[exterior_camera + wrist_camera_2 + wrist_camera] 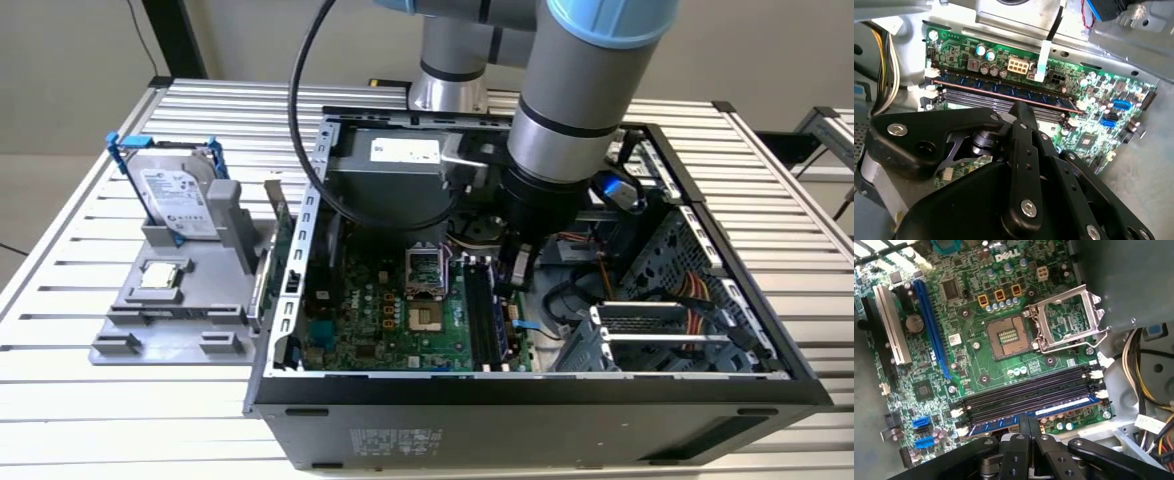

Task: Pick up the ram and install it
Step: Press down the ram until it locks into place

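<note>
The ram (994, 90) is a long blue-green stick with dark chips, standing in one of the black motherboard slots, the one closest to the board's edge. In the first wrist view the ram (996, 423) runs crosswise under the fingertips. My gripper (1021, 107) is shut, with its two black fingers pressed together and their tips right at the ram's upper edge near its middle. The fingers lie across the stick, not on its flat sides. My gripper (517, 280) reaches down into the open computer case (534, 390) over the slots, and in the first wrist view the gripper (1028, 419) tip overlaps the stick.
Three empty black slots (1024, 390) lie beside the ram. The bare CPU socket (1009, 337) has its metal lid (1069, 315) swung open. Outside the case a grey holder (167, 320) carries a hard drive (174, 190) and a small square chip (160, 275). Cables (694, 290) crowd the case's right.
</note>
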Action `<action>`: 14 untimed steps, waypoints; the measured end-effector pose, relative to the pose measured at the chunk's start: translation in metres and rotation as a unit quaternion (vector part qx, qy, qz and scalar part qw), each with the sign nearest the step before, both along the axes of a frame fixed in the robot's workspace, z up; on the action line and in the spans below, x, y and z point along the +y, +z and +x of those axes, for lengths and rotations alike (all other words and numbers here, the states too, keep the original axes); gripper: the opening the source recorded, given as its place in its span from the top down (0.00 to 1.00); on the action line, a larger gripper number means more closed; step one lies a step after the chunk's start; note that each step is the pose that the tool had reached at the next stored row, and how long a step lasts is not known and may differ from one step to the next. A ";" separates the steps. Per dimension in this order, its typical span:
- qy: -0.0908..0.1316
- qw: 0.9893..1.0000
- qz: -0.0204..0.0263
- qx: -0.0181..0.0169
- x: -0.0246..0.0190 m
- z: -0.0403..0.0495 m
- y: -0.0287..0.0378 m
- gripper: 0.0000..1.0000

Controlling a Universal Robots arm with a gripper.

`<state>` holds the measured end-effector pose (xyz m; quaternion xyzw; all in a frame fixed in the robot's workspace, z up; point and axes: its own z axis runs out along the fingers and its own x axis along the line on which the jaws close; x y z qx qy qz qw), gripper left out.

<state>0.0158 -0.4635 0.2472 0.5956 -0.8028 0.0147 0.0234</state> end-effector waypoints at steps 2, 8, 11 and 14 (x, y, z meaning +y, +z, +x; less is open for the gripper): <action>0.009 1.000 0.000 0.000 0.0000 0.0000 0.0000 1.00; 0.038 0.999 0.000 0.000 0.0000 0.0000 0.0000 1.00; 0.052 0.999 0.000 0.000 0.0000 0.0000 0.0000 1.00; 0.065 0.998 0.000 0.000 0.0000 0.0000 0.0000 1.00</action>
